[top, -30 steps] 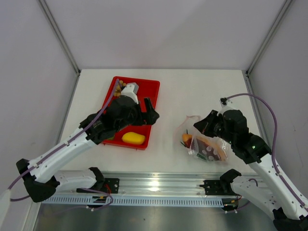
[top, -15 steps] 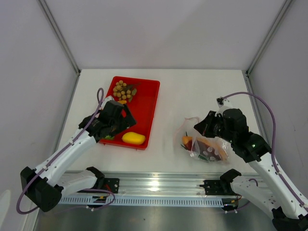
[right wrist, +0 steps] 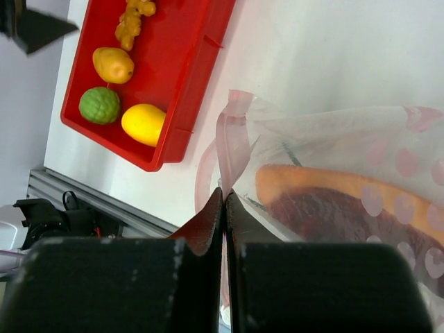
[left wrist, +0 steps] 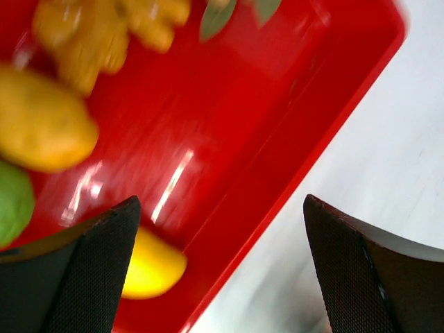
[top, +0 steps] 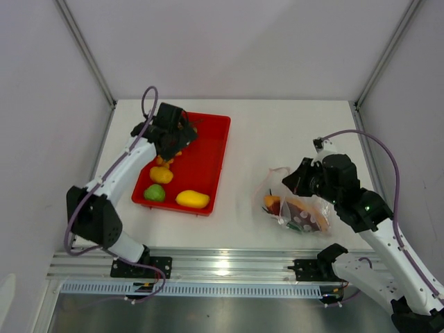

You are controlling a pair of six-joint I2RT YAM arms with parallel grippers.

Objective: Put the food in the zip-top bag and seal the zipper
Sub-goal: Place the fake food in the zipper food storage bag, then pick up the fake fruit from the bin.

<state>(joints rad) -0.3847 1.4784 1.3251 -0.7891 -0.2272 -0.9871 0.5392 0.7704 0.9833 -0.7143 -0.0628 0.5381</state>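
The zip-top bag (top: 297, 211), lying on the table (top: 277, 132) right of the red tray (top: 208, 149), is pinched at its mouth edge by the clenched right gripper (right wrist: 224, 201), seemingly so it is held open. The left gripper (left wrist: 218, 208) is spread wide and empty above the tray, where five foods are counted: one mango (right wrist: 143, 123), one green fruit, one orange fruit (right wrist: 113, 64), one ginger root, one cluster (right wrist: 135, 17) of small brown fruits.

Zip-top bag (top: 298, 211) — clear, crinkly, pink-dotted, lying on tabletop (top: 277, 132) toward near right corner, mouth toward left. Zipper (right wrist: 222, 149): thin pinkish strip along mouth edge, unsealed, pinched between fingers of right gripper (right wrist: 223, 198). Inside bag: reddish meat slice (right wrist: 333, 218), orange piece (right wrist: 298, 182) against it. Not yet bagged, in red tray (top: 220, 149): yellow mango (top: 192, 200) by near edge, green fruit (top: 155, 193) in near left corner, orange fruit (top: 161, 174) just beyond it, knobbly ginger root farther back, cluster of small brown fruits at far end — partly hidden from above.
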